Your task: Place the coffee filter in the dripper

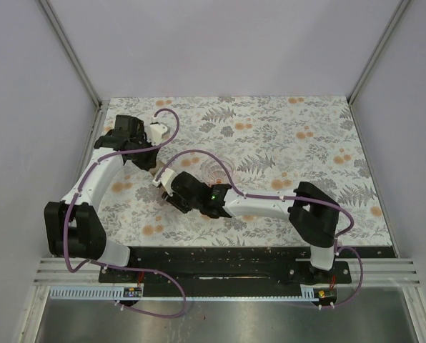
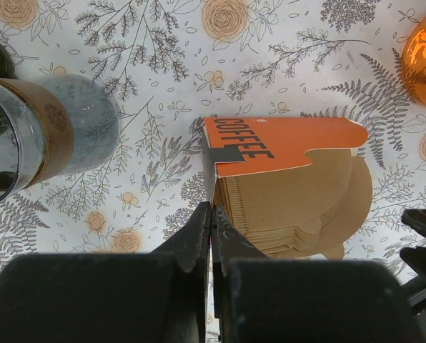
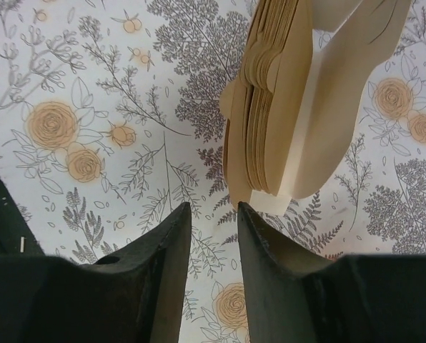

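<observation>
An orange "COFFEE" box [image 2: 284,143] holds a stack of brown paper filters [image 2: 306,207] held up above the flowered table. My left gripper [image 2: 211,213] is shut, its tips pinched on the box's left wall edge. A glass dripper with a brown collar [image 2: 34,136] stands to the left of the box. In the right wrist view the filter stack [image 3: 270,107] stands edge-on just beyond my open right gripper [image 3: 213,209]; the right fingertip [image 3: 250,214] is close under the stack's lower edge. In the top view both grippers, left [image 1: 147,158] and right [image 1: 163,184], meet and hide the box.
A rounded orange translucent object [image 2: 424,57] sits at the far right edge of the left wrist view. The right gripper's dark fingers [image 2: 424,246] show beside the box there. Frame posts [image 1: 70,50] and walls bound the table.
</observation>
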Controlling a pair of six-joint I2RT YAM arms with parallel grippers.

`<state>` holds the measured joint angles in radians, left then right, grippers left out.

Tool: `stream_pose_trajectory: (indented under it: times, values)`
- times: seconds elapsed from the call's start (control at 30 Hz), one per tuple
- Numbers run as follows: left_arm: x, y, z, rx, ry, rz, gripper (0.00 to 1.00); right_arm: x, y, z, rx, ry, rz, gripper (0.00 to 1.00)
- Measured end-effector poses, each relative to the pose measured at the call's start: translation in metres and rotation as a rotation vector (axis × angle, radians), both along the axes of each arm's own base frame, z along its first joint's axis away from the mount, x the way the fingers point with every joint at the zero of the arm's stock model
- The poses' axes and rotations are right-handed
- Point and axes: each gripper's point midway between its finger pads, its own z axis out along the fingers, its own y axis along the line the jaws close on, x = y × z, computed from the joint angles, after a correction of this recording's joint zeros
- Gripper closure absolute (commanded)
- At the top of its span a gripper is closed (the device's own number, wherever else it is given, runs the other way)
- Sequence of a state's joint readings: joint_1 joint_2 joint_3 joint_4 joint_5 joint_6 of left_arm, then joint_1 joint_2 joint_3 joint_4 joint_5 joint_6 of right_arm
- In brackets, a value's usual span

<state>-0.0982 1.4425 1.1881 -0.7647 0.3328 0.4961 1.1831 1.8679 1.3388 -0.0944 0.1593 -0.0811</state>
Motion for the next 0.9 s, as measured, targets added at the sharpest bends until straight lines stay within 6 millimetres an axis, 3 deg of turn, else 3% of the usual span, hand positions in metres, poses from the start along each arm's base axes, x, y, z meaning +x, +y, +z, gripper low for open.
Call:
stream_pose_trajectory:
  times: [0.13,0.47,0.67,0.9]
  values:
    - [0.0,0.0,0.0,0.0,-0.001,0.0,1.0,0.002,-0.002,-0.016,-0.036,0.007,-0.015,0.59]
    - [0.0,0.0,-0.001,0.0,0.0,0.0,1.0,0.014,-0.005,-0.039,-0.094,-0.013,-0.073,0.76]
    - [0.0,0.0,-0.001,0.0,0.0,0.0,1.0,0.017,-0.007,-0.044,-0.111,-0.021,-0.092,1.0]
    - [0.0,0.0,-0.001,0.0,0.0,0.001,1.0,0.016,-0.008,-0.045,-0.114,-0.016,-0.097,0.99]
